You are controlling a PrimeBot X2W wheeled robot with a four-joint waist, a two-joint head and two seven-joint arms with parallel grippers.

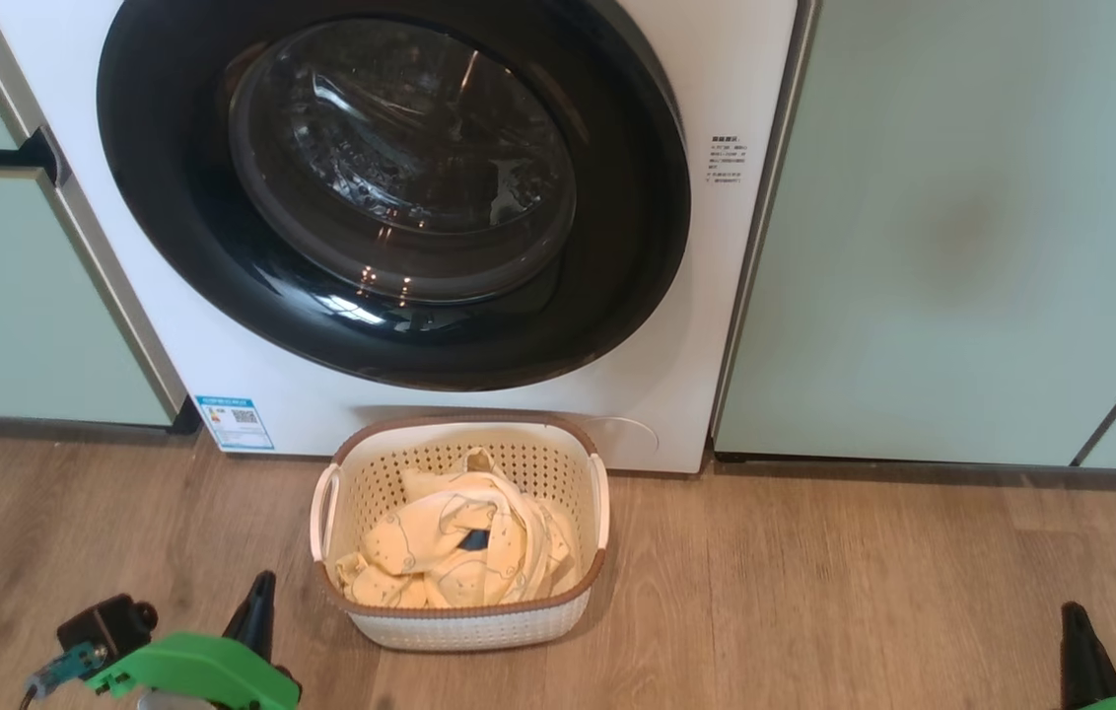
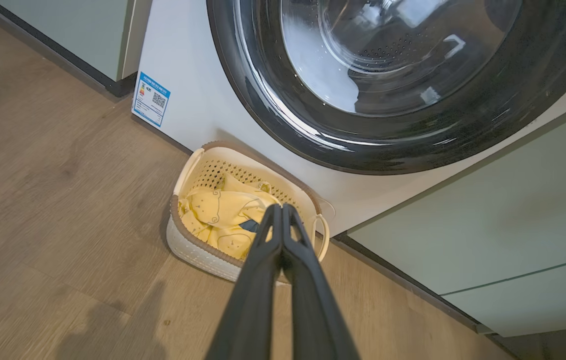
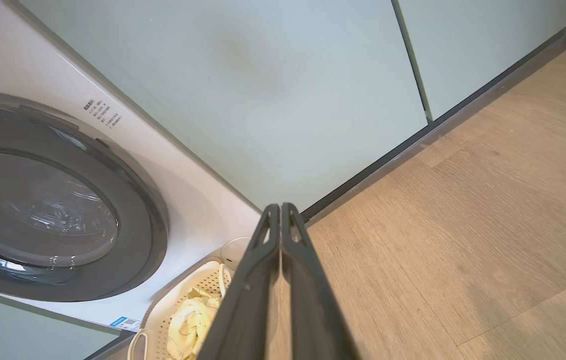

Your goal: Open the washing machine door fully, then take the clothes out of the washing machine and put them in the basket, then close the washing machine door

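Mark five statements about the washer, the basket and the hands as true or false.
1. The washing machine door is shut. True.
2. The clothes lie in the drum. False: they lie in the basket.
3. The left hand is shut and empty. True.
4. The right hand grips a basket handle. False: it is shut, empty, apart from the basket.
5. The basket stands on a shelf. False: it stands on the floor before the washing machine.

Glossy door (image 1: 223,247) — soft clothes (image 1: 459,557); plastic basket (image 1: 464,621).
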